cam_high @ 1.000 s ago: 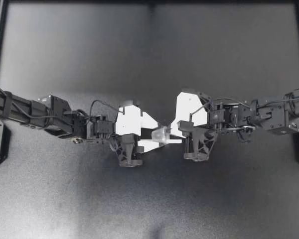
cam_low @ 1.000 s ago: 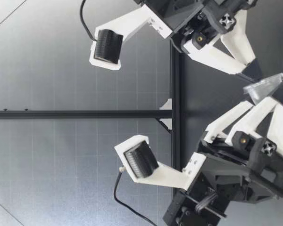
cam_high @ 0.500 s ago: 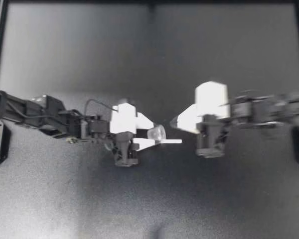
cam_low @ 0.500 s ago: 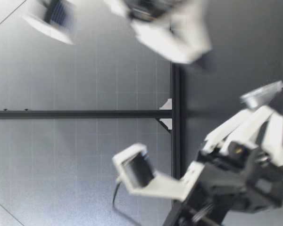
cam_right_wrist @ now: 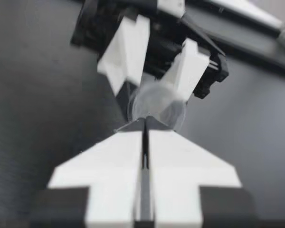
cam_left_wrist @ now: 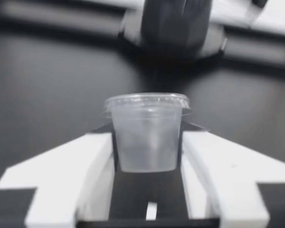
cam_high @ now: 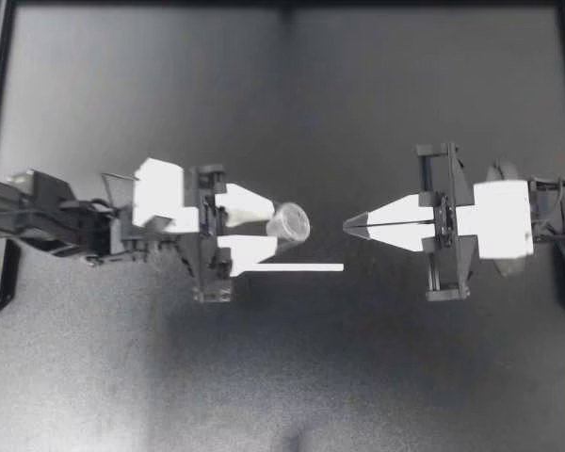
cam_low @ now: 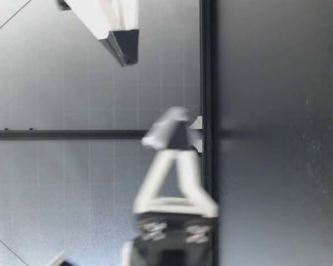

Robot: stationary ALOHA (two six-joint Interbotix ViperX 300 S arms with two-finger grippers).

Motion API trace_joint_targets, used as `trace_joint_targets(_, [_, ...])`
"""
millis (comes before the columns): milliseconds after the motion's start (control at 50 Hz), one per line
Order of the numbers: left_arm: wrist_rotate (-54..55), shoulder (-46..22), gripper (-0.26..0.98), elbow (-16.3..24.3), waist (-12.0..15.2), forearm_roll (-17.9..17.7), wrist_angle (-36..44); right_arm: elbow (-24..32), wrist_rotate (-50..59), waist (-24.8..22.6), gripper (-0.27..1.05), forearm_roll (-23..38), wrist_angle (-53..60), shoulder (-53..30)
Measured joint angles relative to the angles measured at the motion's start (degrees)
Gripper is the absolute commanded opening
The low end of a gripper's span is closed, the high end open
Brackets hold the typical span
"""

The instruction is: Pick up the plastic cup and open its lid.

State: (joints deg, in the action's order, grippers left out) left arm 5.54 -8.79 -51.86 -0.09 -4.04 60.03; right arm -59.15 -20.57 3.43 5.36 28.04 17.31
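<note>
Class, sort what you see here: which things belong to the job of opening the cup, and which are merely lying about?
Belonging to the job:
plastic cup, clamped in the left claw
lid, on the cup
right claw, shut, apart from the cup

Just lying about:
white strip, flat on the table

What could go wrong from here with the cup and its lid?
1. The lid is still on the cup, and the right jaws are shut, empty and apart from it. Unless they open first, they may only shove the cup.
2. The left jaws hold the cup near their tips, by its tapered body. A pull on the lid could twist it or slip it out.
</note>
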Motion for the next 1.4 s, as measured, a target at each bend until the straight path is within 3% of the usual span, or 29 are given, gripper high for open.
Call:
trace_joint_targets(120, [0.18, 1.93, 0.20, -0.53, 0.00, 0.18, 0.62, 0.09, -8.26, 0.00, 0.44, 0.00, 1.05, -0.18])
trace_joint_targets(180, [0.70, 2.37, 0.20, -0.53, 0.00, 0.26, 0.62, 0.09, -13.36, 0.00, 0.50, 0.09, 2.02, -0.53])
trace_joint_targets(440, [2.46, 2.46, 0.20, -0.53, -0.09, 1.32, 0.97, 0.09, -39.73, -0.09, 0.50, -0.18, 6.42, -3.96])
trace_joint_targets(660, [2.46, 2.46, 0.20, -0.44, -0.18, 1.41, 1.41, -0.44, -57.48, -0.88, 0.50, -5.45, 18.54, -8.96])
trace_joint_targets(840, [2.55, 2.37, 0.20, -0.44, -0.18, 1.41, 5.01, -0.44, -60.29, -2.29, 0.50, -7.56, 25.84, -13.18])
trace_joint_targets(1400, [2.72, 2.11, 0.20, -0.26, -0.18, 1.58, 8.96, 2.90, -60.38, -2.90, 0.50, -10.63, 27.25, -14.59])
